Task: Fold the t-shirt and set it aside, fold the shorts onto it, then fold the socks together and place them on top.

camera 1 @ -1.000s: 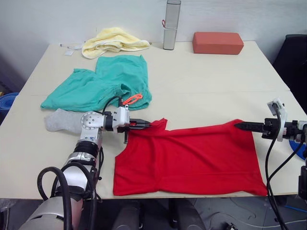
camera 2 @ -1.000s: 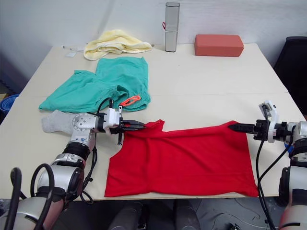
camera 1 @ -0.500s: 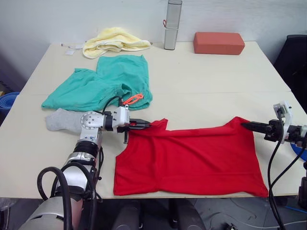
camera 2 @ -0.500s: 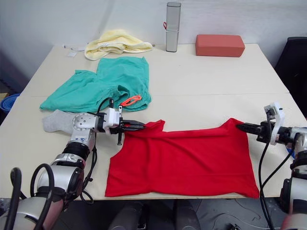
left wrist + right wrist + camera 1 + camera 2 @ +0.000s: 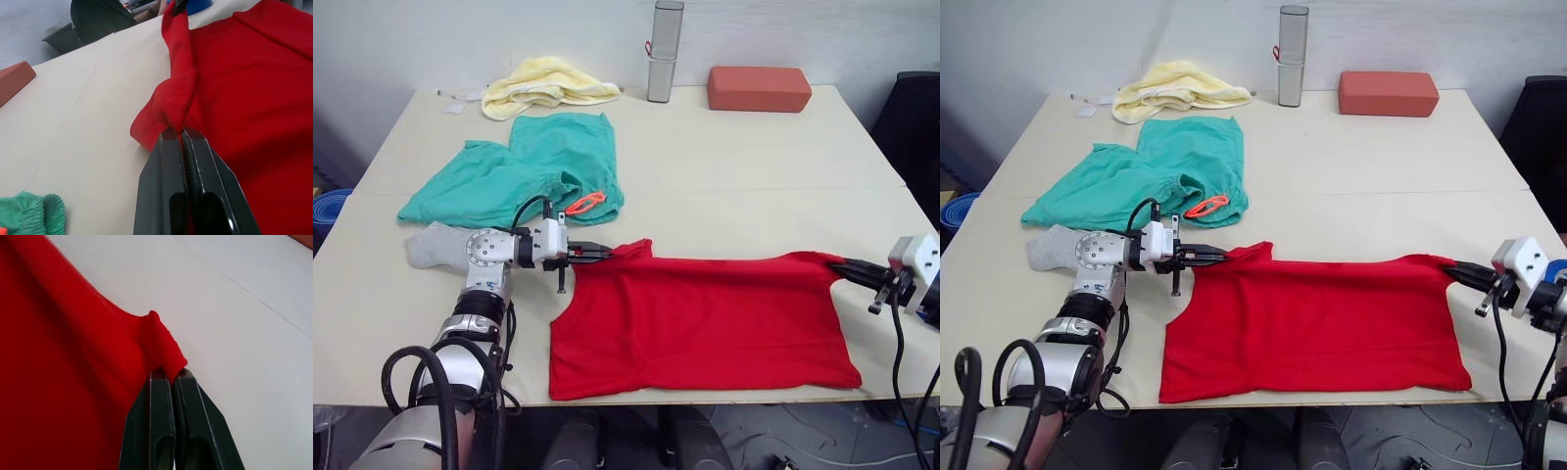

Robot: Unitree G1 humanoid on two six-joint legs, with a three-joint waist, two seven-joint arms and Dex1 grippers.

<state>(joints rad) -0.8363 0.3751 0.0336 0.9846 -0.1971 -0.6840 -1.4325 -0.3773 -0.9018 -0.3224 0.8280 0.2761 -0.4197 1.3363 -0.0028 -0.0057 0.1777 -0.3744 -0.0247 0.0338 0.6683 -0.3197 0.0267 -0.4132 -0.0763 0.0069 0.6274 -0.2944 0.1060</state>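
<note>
there, soft red t-shirt (image 5: pixel 705 318), taut far edge

One t-shirt (image 5: pixel 705 318), one shorts (image 5: pixel 524 171), one sock (image 5: pixel 435 245) (visible), one towel (image 5: pixel 543 83)

No text, label, brand or number can be read on anything here.

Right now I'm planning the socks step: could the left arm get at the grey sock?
Probably not yet: the grey sock lies uncovered beside that arm, but the left pincer is shut on the red t-shirt and must release first.
</note>
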